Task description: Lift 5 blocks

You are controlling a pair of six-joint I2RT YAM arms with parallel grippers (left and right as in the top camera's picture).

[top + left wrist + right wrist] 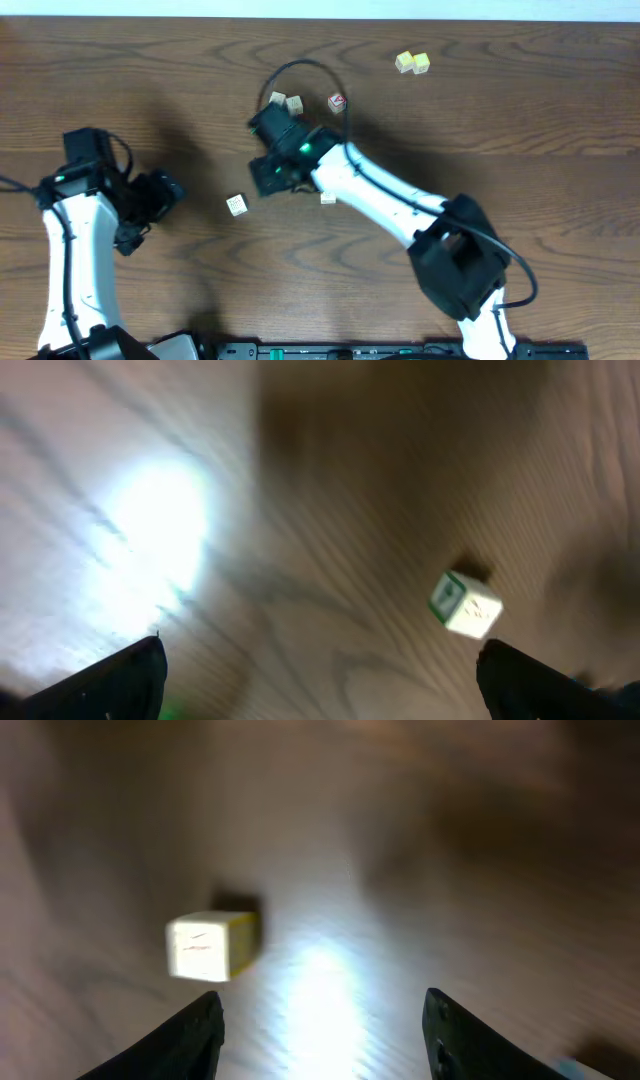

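Cream blocks lie scattered on the wooden table: two side by side [277, 98] [294, 103] at the back, one [236, 204] left of centre, one [328, 198] beside the right arm. My right gripper [268, 178] [320, 1005] is open over bare wood. A cream block with a yellow side face [210, 947] lies just beyond its left fingertip, outside the jaws. My left gripper [150, 200] [320, 660] is wide open and holds nothing. A block with a green mark [465, 603] lies ahead of it to the right.
A red-topped cube [336, 101] sits right of the back pair. Two yellow-green cubes [404, 61] [421, 63] rest at the far right back. The right arm's cable [300, 66] loops over the back blocks.
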